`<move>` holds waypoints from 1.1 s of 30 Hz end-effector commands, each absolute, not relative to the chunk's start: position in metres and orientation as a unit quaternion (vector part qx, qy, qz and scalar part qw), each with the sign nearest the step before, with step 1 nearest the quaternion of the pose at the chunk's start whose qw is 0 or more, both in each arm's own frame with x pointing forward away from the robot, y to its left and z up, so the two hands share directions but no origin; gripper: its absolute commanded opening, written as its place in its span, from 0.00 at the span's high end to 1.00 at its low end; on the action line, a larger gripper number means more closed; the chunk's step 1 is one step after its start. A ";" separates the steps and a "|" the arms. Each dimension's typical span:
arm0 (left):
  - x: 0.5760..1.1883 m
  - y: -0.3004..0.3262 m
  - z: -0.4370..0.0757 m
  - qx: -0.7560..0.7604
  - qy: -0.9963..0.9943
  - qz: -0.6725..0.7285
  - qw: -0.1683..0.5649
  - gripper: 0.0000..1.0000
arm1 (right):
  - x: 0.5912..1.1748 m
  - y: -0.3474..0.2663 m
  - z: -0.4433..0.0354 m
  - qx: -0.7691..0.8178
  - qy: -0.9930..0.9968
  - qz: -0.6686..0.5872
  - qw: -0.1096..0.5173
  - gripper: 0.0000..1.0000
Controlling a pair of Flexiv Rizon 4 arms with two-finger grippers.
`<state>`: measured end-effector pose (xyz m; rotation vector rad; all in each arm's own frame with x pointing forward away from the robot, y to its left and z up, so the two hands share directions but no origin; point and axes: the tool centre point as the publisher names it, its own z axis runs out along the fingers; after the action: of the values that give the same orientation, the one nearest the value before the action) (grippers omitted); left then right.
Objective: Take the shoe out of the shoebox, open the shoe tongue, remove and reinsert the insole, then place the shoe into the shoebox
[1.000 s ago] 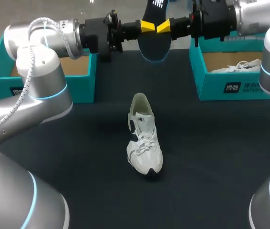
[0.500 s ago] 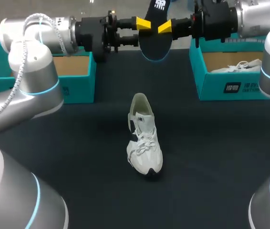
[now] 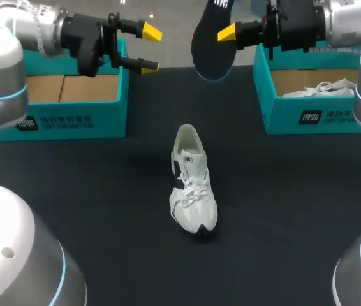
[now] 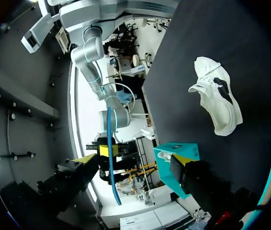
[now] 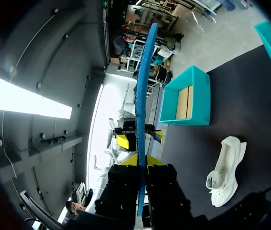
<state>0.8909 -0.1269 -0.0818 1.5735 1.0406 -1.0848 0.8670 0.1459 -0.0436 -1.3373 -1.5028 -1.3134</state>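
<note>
A white shoe lies on the dark table, toe toward the front edge; it also shows in the wrist views. The black insole hangs in the air at the back, with my right gripper shut on its edge. In the right wrist view the insole stands edge-on between my right gripper's yellow tips. My left gripper is open and empty, well left of the insole. From the left wrist, the insole shows thin and blue ahead of the open left gripper.
A teal shoebox stands at the back left, with a brown inside. Another teal shoebox at the back right holds a second white shoe. The dark tabletop spreads around the shoe.
My left gripper opened, let go of the insole and drew back to the left. My right gripper kept the insole and lifted it slightly. The shoe has not moved.
</note>
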 end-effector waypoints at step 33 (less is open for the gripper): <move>0.910 -0.027 -0.125 0.731 0.433 -0.433 0.302 0.00 | 0.906 0.175 -0.044 -0.401 -0.683 -0.559 0.243 1.00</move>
<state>0.9091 -0.0268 -0.1250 1.9350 1.1480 -1.1477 0.9054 0.1738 -0.0436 -1.0944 -1.8650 -1.5316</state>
